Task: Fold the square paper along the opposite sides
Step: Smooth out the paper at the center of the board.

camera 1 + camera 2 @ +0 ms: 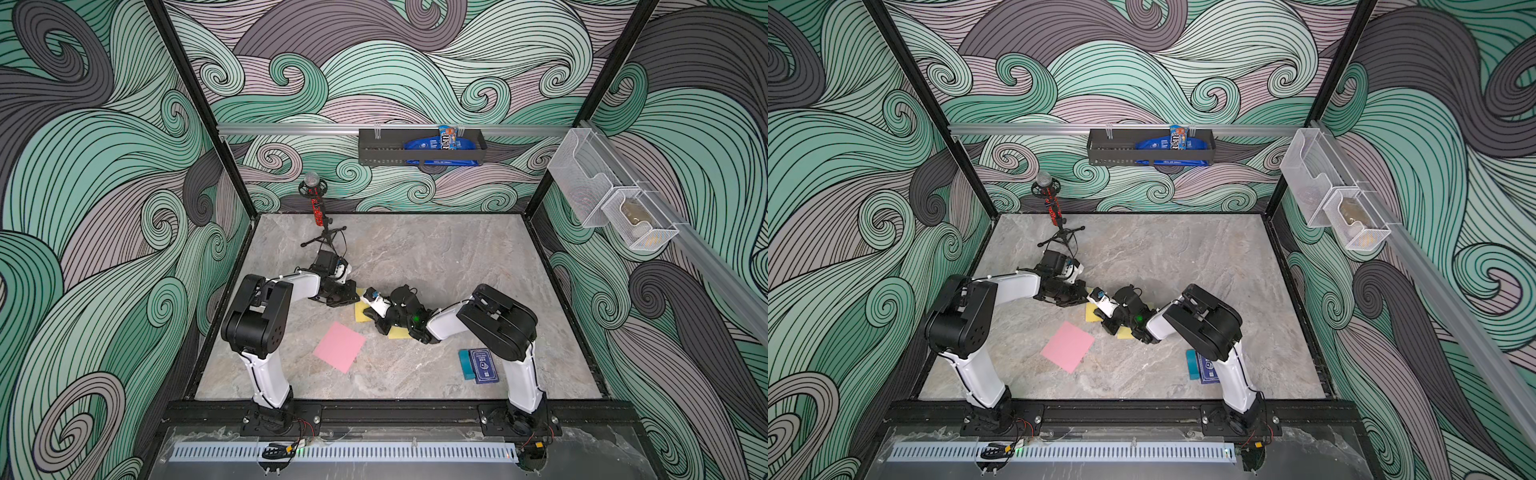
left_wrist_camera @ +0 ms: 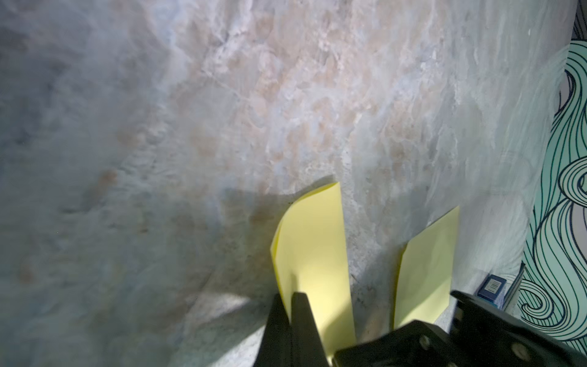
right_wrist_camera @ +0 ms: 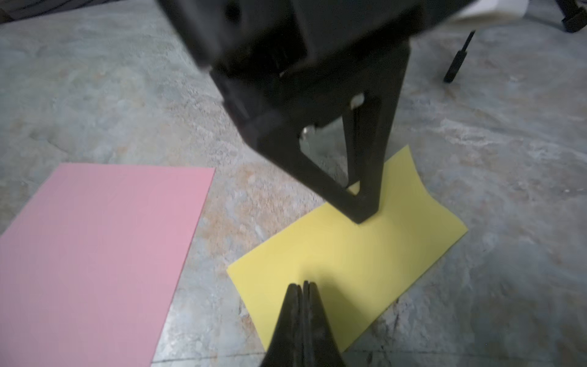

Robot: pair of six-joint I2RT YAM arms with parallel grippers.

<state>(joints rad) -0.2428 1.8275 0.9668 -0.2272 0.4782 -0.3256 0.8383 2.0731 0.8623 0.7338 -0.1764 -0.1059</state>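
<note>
A yellow paper (image 1: 360, 311) (image 1: 1090, 313) lies mid-table as a folded rectangle (image 3: 349, 263), largely covered by both grippers in both top views. My left gripper (image 1: 355, 296) (image 2: 291, 295) is shut at the paper's far long edge. That edge (image 2: 313, 248) runs up between its fingers, and the corner beyond curls off the table. My right gripper (image 1: 379, 326) (image 3: 301, 284) is shut with nothing between its fingers. Its tips are on the paper near the opposite long edge. A pink square paper (image 1: 340, 347) (image 3: 95, 248) lies flat and untouched, nearer the front left.
A blue card box (image 1: 482, 365) (image 2: 490, 286) sits front right beside the right arm. A microphone on a tripod (image 1: 318, 208) stands at the back left. A black basket (image 1: 419, 147) hangs on the back wall and mesh bins (image 1: 602, 199) on the right wall.
</note>
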